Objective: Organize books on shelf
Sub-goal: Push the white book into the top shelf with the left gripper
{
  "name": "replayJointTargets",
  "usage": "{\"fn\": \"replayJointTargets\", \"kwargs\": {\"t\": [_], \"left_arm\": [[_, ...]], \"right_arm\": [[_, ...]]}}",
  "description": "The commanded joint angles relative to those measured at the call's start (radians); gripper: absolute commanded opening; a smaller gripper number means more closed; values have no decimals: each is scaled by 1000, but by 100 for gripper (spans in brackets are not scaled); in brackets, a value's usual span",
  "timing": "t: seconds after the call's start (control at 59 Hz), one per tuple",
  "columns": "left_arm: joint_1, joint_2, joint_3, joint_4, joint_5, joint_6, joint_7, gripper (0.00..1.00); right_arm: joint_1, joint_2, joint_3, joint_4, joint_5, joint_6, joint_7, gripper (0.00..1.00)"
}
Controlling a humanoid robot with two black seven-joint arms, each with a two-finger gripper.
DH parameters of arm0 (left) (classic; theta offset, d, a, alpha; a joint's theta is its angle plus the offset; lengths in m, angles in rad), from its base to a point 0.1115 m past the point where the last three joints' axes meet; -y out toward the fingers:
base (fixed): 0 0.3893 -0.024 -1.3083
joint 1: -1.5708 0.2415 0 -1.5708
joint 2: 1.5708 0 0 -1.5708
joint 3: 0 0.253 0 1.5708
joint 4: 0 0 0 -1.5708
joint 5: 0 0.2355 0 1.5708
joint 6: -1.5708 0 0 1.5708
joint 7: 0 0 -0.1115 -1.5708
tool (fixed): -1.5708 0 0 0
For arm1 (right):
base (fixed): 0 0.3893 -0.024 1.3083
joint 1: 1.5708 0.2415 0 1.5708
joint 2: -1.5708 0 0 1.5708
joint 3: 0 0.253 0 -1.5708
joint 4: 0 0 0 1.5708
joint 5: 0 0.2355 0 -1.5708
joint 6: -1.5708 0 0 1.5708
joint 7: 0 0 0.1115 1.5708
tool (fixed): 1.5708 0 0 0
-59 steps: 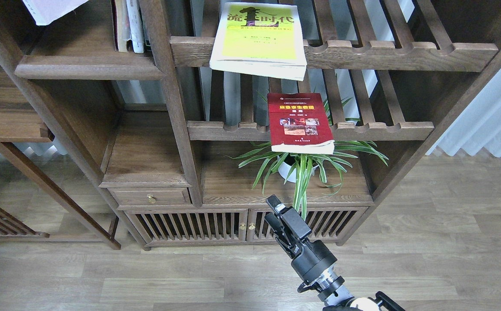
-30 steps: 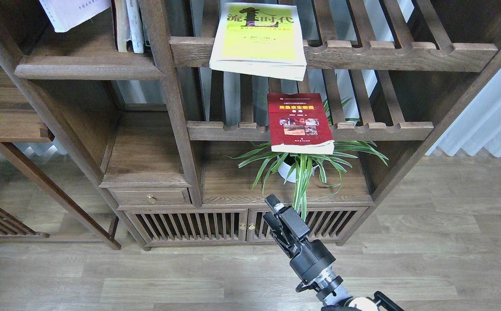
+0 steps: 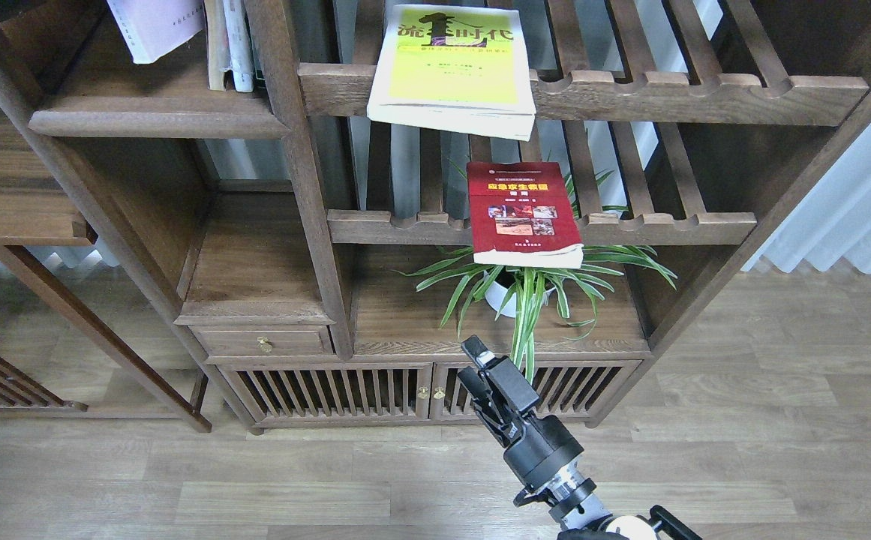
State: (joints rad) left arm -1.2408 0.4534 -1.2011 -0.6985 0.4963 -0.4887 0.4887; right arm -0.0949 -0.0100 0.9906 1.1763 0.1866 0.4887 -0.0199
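Scene being lit evenly by soft daylight, faint shadows being cast under the shelves, focus being held sharp, edges being bent slightly outward.

Floor (image 3: 743,450): grey-brown wood-look planks across the lower frame.
Furniture: dark-brown wooden shelving unit (image 3: 307,187), slatted cabinet doors (image 3: 330,390) and a small drawer (image 3: 262,341) at its base.
Right edge: pale pleated curtain (image 3: 863,210).
Light: even, soft.

Spider plant (image 3: 527,289) in white pot (image 3: 501,294), standing in cabinet bay below lower slatted rack (image 3: 653,225). Small drawer with brass knob (image 3: 262,344) to its left. Slatted cabinet doors (image 3: 330,391) beneath. Wood-plank floor (image 3: 743,420). Pale curtain (image 3: 851,217) at right.
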Motion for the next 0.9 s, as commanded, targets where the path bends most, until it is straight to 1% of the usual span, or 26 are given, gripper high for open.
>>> {"fn": "replayJointTargets", "kwargs": {"t": [0.0,0.068,0.322,0.356,0.373,0.407,0.424,0.441,0.458,0.475,0.492,0.525,0.559,0.576,0.593,0.678,0.78,0.881], "left_arm": [[3,13,-6,5,34,0,0,0],[9,31,-3,10,65,0,0,0],[14,31,3,19,111,0,0,0],[14,30,2,19,125,0,-18,0],[14,30,2,19,134,0,-39,0],[14,30,3,17,148,0,-67,0],[14,28,3,17,162,0,-97,0],[14,27,3,17,169,0,-110,0],[14,24,3,17,183,0,-139,0],[14,24,3,17,189,0,-148,0],[14,22,3,17,208,0,-180,0],[14,22,3,16,223,0,-205,0],[14,21,3,14,246,0,-246,0],[14,21,3,13,261,0,-277,0],[14,21,3,10,266,0,-285,0],[18,22,6,4,303,0,-354,0],[23,18,8,-1,317,0,-394,0],[37,16,-1,1,327,0,-412,0]], "right_arm": [[4,-1,3,3,1,0,-2,98],[4,-1,3,5,1,0,0,98],[6,-1,3,11,1,0,-2,98],[6,-1,3,11,1,0,-2,98],[6,-1,3,11,1,0,-2,98],[6,-1,3,11,1,0,0,98],[6,1,3,11,2,0,-2,98],[6,1,3,11,2,0,0,98],[6,1,3,11,2,0,0,98],[7,1,3,11,4,0,0,98],[7,1,3,11,4,0,0,98],[7,1,3,11,7,0,0,98],[9,1,3,11,10,0,0,98],[10,2,3,11,16,0,0,98],[10,4,3,11,17,0,0,98],[14,10,6,11,28,0,0,98],[12,10,17,13,31,0,0,98],[12,10,20,13,33,0,0,98]]}}
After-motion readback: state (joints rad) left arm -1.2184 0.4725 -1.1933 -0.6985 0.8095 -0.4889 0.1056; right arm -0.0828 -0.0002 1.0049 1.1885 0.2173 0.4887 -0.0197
